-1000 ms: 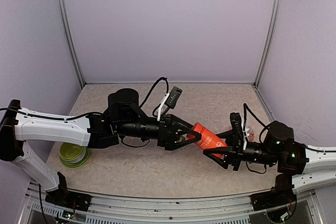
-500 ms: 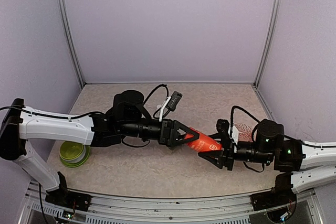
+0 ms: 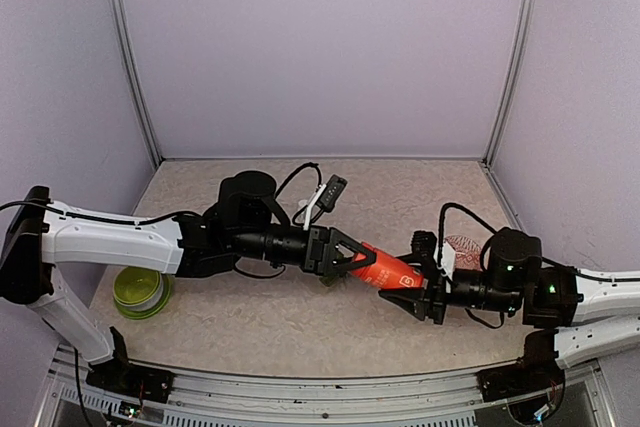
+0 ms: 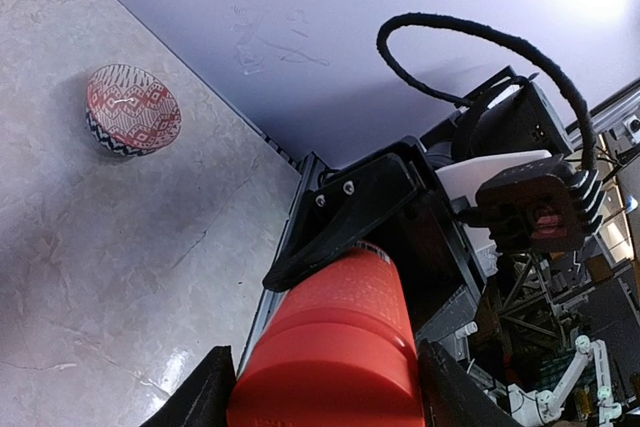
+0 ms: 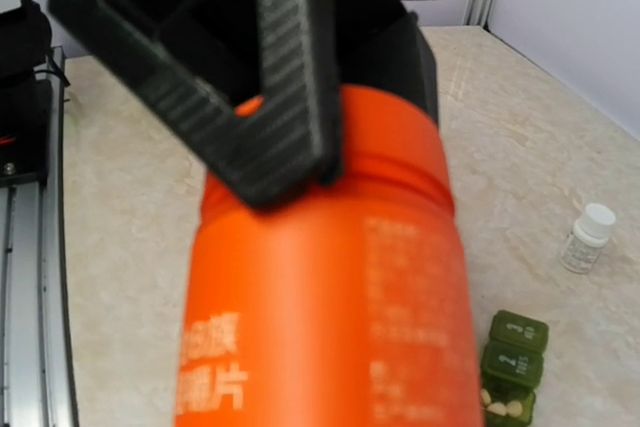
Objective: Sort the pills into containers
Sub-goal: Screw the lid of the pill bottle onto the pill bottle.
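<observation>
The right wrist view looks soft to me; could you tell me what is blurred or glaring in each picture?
Right wrist: the red bottle fills the frame too close, its print blurred, while the containers behind look sharper. Left wrist: strong glare washes out the upper right corner; the patterned bowl is crisp. Top external: even light, soft shadows.

You are working in a robot lab test cell, not a home or a shop. Plain lilac wall panels [image 3: 320, 47] close off three sides, joined at the corners by bare aluminium posts [image 3: 130, 57]. The table [image 3: 290, 332] is a beige stone-look sheet, edged on the near side by a metal rail [image 3: 300, 387]. The left arm [image 3: 100, 240] and right arm [image 3: 600, 297] are bolted there, trailing loose black cables [image 3: 295, 169] and carrying a wrist camera [image 3: 332, 187].
</observation>
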You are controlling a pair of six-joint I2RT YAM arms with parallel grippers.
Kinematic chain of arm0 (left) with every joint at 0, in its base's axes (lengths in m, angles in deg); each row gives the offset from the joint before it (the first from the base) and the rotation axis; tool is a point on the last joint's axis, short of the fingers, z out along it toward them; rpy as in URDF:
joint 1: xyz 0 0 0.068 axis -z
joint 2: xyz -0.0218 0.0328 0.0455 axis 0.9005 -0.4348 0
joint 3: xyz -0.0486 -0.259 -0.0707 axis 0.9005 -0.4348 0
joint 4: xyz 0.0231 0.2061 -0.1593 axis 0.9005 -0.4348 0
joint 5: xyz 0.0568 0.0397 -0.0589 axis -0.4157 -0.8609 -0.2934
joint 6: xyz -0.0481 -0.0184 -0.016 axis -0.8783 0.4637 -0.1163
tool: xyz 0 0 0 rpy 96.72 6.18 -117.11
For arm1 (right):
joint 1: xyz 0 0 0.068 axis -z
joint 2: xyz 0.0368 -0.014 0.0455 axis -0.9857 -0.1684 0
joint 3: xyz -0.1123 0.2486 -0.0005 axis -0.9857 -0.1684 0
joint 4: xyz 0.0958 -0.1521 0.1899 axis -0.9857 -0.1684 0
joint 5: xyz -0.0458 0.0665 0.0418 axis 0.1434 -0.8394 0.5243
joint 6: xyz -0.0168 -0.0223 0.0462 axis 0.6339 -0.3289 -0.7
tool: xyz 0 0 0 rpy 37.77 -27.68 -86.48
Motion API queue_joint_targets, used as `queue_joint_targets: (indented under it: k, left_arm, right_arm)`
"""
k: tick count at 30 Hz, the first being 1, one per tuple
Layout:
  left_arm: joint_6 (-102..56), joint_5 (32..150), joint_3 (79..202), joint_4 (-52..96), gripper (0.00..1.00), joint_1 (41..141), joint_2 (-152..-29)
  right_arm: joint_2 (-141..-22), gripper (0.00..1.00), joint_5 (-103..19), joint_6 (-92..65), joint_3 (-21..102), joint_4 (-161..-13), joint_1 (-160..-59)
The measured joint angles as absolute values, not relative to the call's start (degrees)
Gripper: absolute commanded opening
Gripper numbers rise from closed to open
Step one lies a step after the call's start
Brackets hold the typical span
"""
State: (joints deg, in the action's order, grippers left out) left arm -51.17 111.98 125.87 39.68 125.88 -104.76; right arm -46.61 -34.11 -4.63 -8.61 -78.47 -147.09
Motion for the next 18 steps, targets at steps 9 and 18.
queue_joint_targets:
  k: [9,18]
  left_arm:
    - [-51.15,112.73,125.87,42.26,0.54,126.03,-104.8]
    - [-48.76,114.5,125.92,43.48,0.54,126.05,-104.8]
  right_arm:
    - [-44.69,0.0,-35.45,-10.46,-11.54,-72.83,-147.13]
    - [-44.53,0.0,-37.96,-21.94,-12.0,-70.76,-147.13]
